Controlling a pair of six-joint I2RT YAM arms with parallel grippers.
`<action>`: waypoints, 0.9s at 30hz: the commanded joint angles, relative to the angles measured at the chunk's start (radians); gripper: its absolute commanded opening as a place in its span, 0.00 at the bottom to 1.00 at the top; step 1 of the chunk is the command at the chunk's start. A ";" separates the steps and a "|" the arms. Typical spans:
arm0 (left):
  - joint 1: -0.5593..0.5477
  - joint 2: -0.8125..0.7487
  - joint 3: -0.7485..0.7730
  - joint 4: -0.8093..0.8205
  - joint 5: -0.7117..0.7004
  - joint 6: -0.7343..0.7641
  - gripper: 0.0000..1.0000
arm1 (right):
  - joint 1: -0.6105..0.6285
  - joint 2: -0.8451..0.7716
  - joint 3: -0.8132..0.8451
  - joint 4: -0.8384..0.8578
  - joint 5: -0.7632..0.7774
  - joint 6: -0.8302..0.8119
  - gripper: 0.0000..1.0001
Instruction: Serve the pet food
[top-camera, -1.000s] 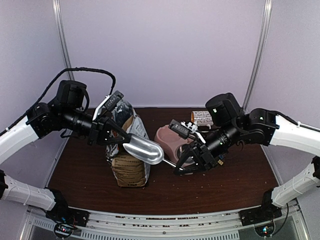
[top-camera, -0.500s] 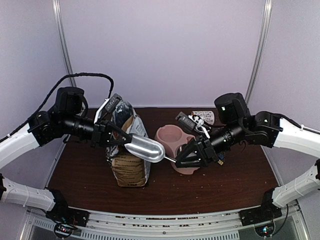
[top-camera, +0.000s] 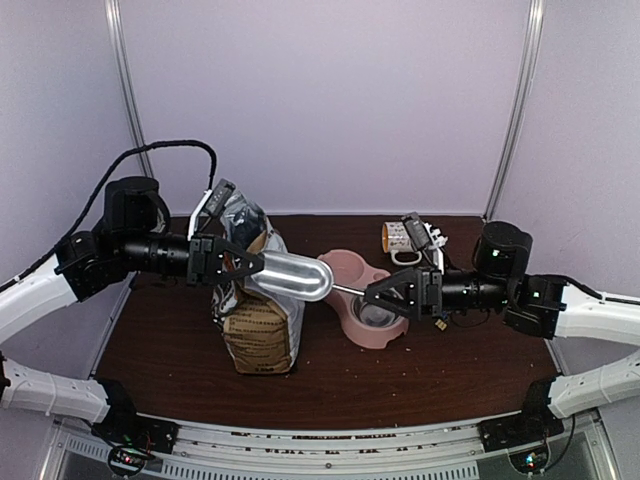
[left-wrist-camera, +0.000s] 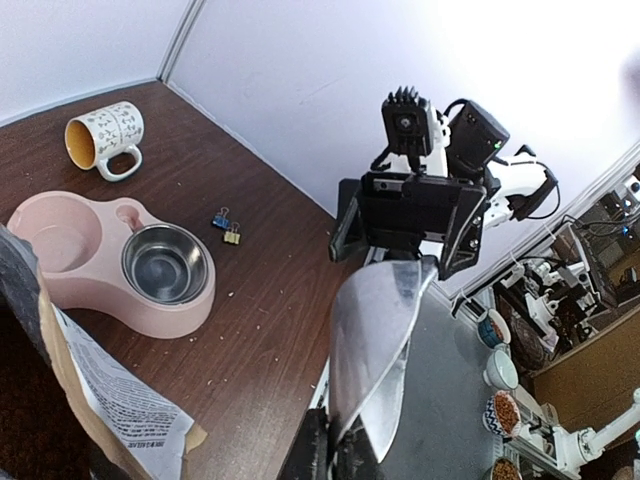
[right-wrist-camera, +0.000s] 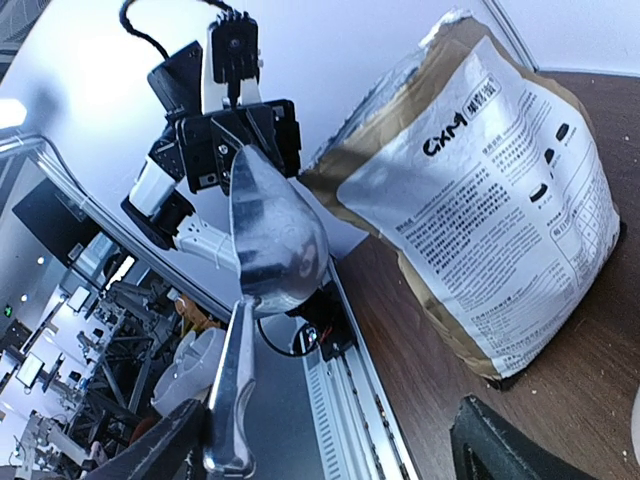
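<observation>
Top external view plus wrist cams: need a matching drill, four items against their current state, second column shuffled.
Items
1. metal scoop
2. mug
3. kraft bag
4. steel bowl insert

States
A. empty
B. lying on its side at the back of the table
C. clamped in the left gripper
D. standing upright

Pairs: 1-C, 2-B, 3-D, 4-A

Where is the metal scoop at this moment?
In the top view the metal scoop is in the air left of centre, held by the left claw, between the food bag and the pink bowl.
</observation>
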 joint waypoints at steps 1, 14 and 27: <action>-0.004 -0.028 -0.003 0.075 -0.031 -0.022 0.00 | 0.043 -0.018 -0.010 0.237 0.113 0.099 0.84; -0.003 -0.025 0.004 0.050 -0.046 -0.008 0.00 | 0.140 0.090 0.160 0.054 0.173 0.003 0.60; -0.003 -0.031 0.004 0.041 -0.051 -0.004 0.00 | 0.155 0.126 0.171 0.044 0.205 0.006 0.45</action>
